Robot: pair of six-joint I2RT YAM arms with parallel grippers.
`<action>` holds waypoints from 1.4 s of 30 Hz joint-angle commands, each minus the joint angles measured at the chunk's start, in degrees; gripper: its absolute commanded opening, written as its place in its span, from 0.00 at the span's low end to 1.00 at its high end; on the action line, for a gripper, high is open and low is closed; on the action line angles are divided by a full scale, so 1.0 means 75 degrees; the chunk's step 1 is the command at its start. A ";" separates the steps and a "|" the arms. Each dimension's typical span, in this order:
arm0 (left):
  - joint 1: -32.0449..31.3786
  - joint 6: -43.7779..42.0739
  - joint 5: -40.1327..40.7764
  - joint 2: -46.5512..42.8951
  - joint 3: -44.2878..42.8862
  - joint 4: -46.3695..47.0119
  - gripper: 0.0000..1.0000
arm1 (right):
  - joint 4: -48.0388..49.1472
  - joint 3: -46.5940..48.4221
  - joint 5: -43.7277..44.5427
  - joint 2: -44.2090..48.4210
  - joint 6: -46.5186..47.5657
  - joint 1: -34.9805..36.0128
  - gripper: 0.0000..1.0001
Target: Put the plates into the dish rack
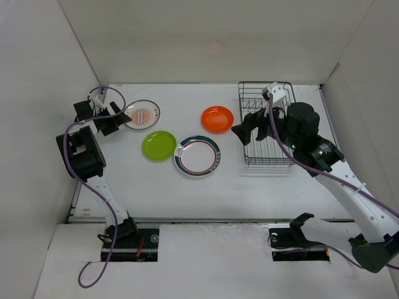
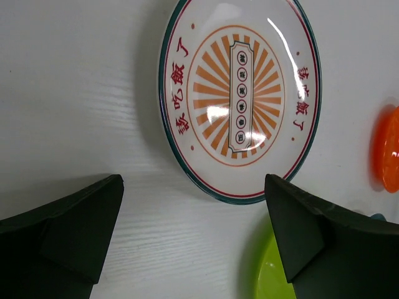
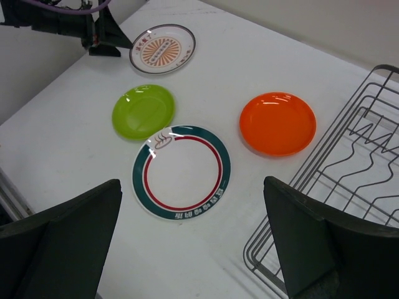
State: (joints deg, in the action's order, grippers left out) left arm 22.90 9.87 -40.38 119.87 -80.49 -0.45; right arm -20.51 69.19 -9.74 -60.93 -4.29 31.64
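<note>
Four plates lie flat on the white table. The sunburst plate is at the back left, also in the left wrist view. The lime green plate, the orange plate and the larger teal-and-red ringed plate lie in the middle. The dark wire dish rack stands at the right and holds no plates. My left gripper is open, just left of the sunburst plate, holding nothing. My right gripper is open, above the rack's left side, holding nothing.
White walls enclose the table on the left, back and right. The right wrist view shows the ringed plate, orange plate, green plate, sunburst plate and the rack's edge.
</note>
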 commanded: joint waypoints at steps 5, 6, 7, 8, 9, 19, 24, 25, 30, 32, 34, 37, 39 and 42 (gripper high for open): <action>0.0006 0.0090 -0.0006 0.0434 -0.0529 0.0271 0.94 | 0.0871 -0.0259 0.1002 0.0505 -0.0293 0.0082 1.00; -0.0064 0.0090 -0.0007 0.0516 -0.0646 0.0166 0.94 | 0.0965 -0.0330 0.1133 0.0506 -0.0422 0.0082 1.00; -0.0064 0.0090 -0.0007 0.0598 -0.0891 0.0084 0.92 | 0.1128 -0.0400 0.1239 0.0588 -0.0609 0.0082 1.00; -0.0064 0.0172 -0.0134 0.0784 -0.0986 -0.0010 0.92 | 0.1130 -0.0494 0.1321 0.0588 -0.0704 0.0082 1.00; -0.0064 0.0172 -0.0251 0.0879 -0.1057 -0.0011 0.90 | 0.1222 -0.0495 0.1403 0.0670 -0.0797 0.0082 1.00; -0.0321 0.0769 -0.0592 0.1723 -0.1912 -0.0267 0.80 | 0.1317 -0.0577 0.1732 0.0601 -0.0986 0.0082 1.00; -0.0322 0.1005 -0.0523 0.1876 -0.2018 -0.0350 0.75 | 0.1317 -0.0424 0.1884 0.0600 -0.0986 0.0082 1.00; -0.0322 0.1005 -0.0522 0.1946 -0.2088 -0.0350 0.75 | 0.1317 -0.0424 0.1884 0.0530 -0.0986 0.0082 1.00; -0.0322 0.1087 -0.0417 0.2099 -0.2392 -0.0607 0.66 | 0.1317 -0.0272 0.1884 0.0459 -0.0986 0.0082 1.00; -0.0322 0.1087 -0.0417 0.2169 -0.2487 -0.0608 0.53 | 0.1317 -0.0272 0.1955 0.0390 -0.1056 0.0082 1.00; -0.0393 0.1087 -0.0417 0.2169 -0.2487 -0.0679 0.33 | 0.1317 -0.0272 0.1955 0.0389 -0.1127 0.0000 1.00; -0.0393 0.1016 -0.0346 0.2309 -0.2744 -0.0959 0.07 | 0.1247 -0.0202 0.1955 0.0319 -0.1197 0.0000 1.00; -0.0393 0.0947 -0.0346 0.2379 -0.2838 -0.0960 0.00 | 0.1247 -0.0132 0.1955 0.0319 -0.1197 0.0000 1.00; -0.0393 0.0748 -0.0603 0.2380 -0.2909 -0.1030 0.00 | 0.1247 -0.0131 0.1955 0.0319 -0.1197 -0.0070 1.00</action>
State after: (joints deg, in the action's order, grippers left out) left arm 20.40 18.79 -45.50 136.53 -101.03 -4.56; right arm -14.41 65.32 4.12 -58.92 -12.49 31.51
